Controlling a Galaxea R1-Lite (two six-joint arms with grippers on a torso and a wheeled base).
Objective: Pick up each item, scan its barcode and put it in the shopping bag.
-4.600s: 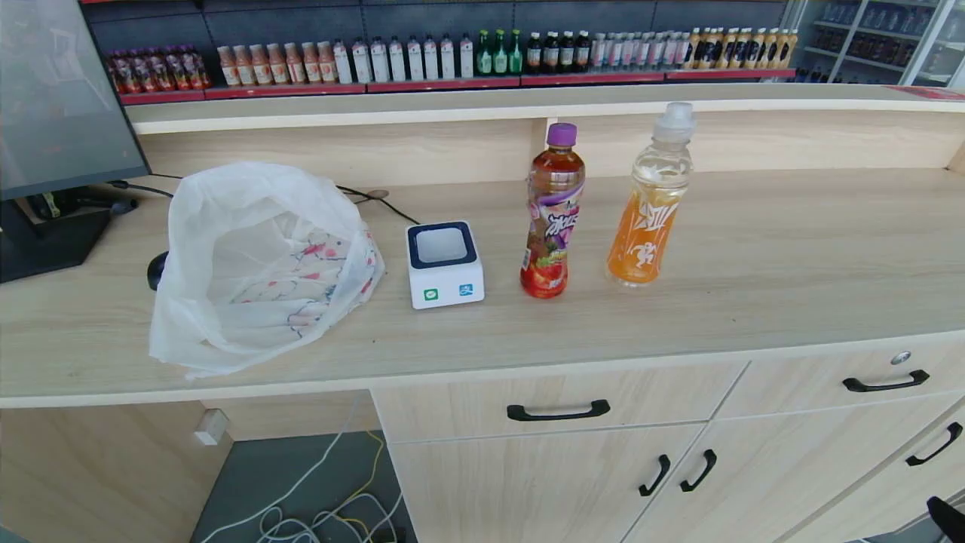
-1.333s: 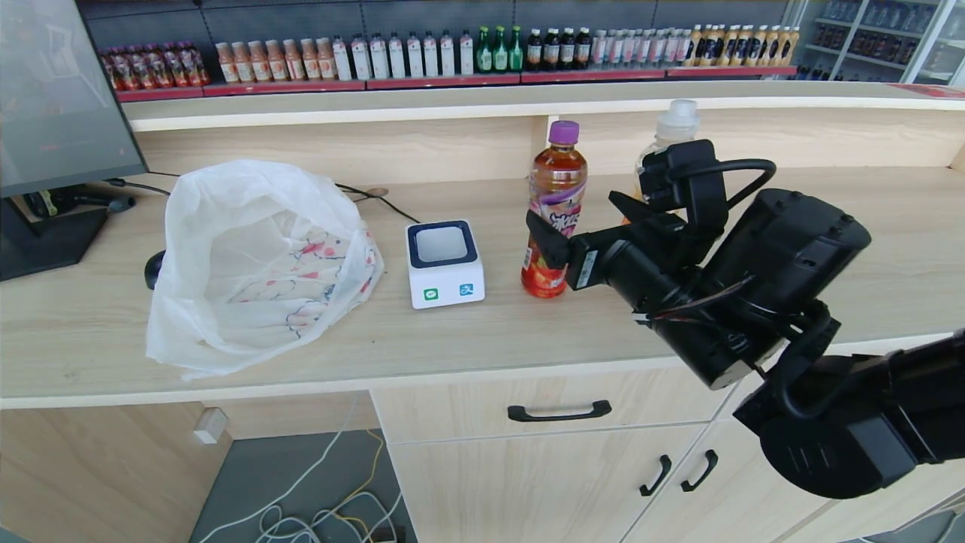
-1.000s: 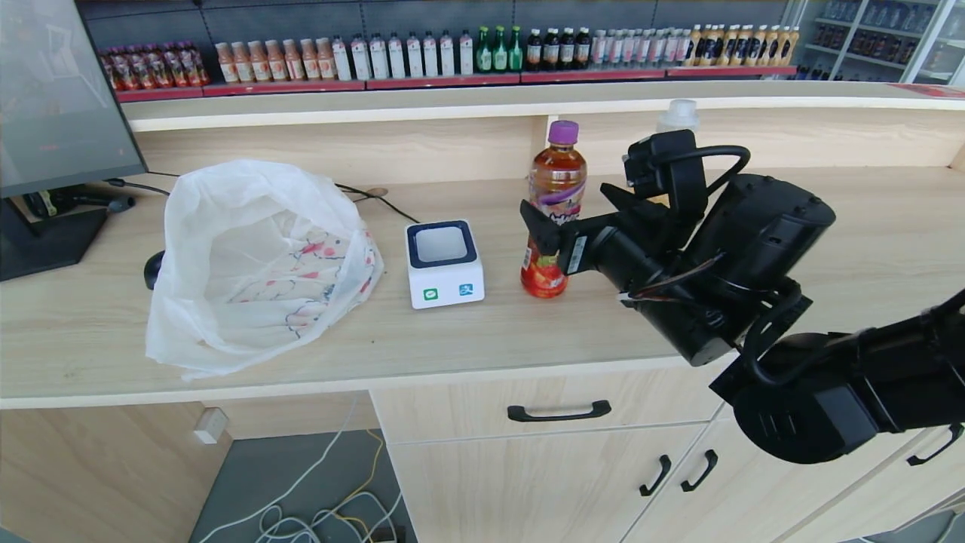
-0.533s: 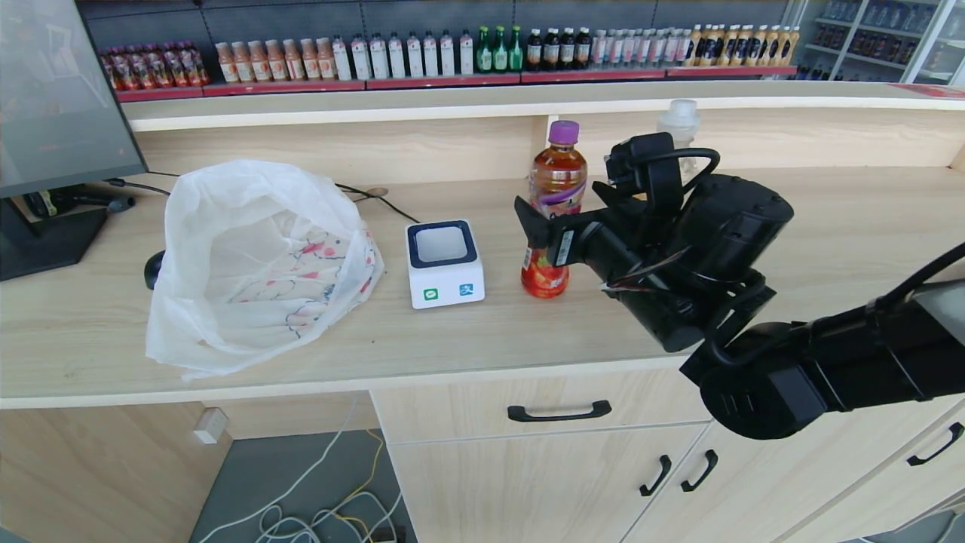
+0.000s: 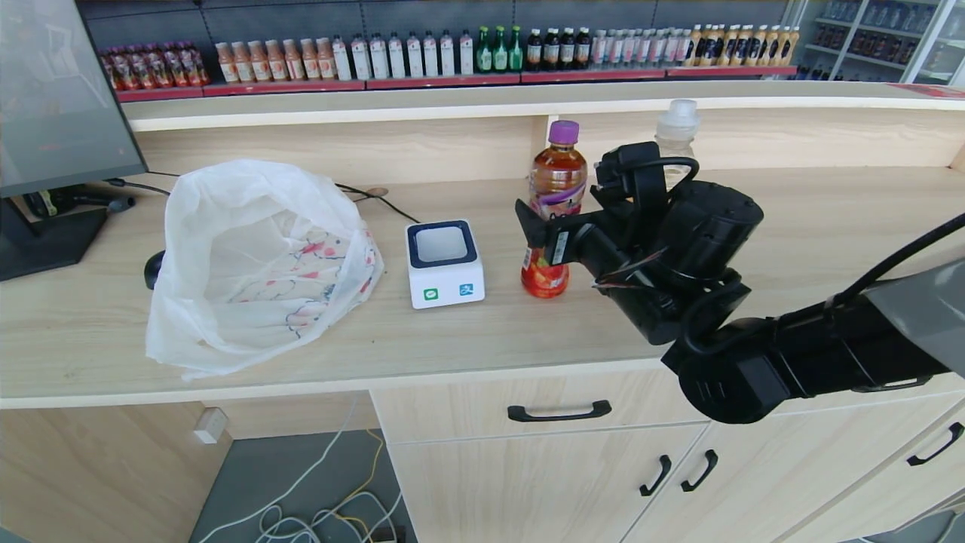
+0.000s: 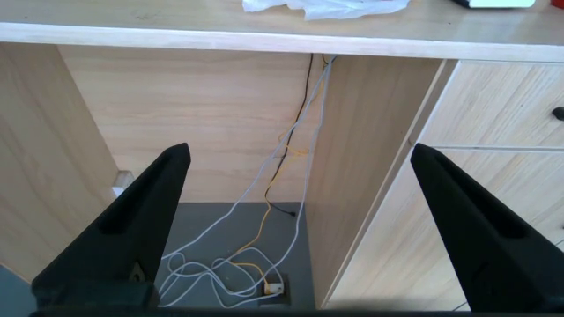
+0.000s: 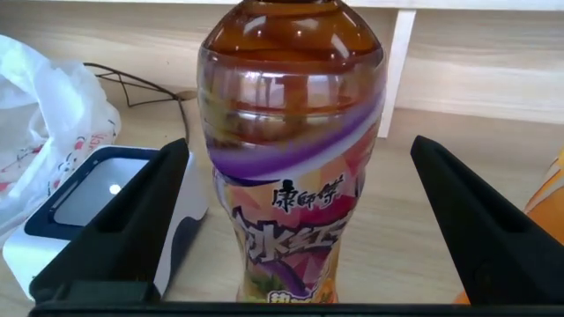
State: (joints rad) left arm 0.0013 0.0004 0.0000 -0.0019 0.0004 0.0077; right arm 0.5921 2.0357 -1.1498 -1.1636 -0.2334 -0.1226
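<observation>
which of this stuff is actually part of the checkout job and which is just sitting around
Part of the job: purple-capped tea bottle, orange drink bottle, scanner, shopping bag, and the open right gripper, its fingers either side of the tea bottle.

Just there: monitor, shelf bottles, floor cables.

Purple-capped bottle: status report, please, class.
Right gripper open, straddling purple-capped bottle. Bottle upright on counter, ungripped. Left gripper open, in front of counter. Orange bottle close beside.
</observation>
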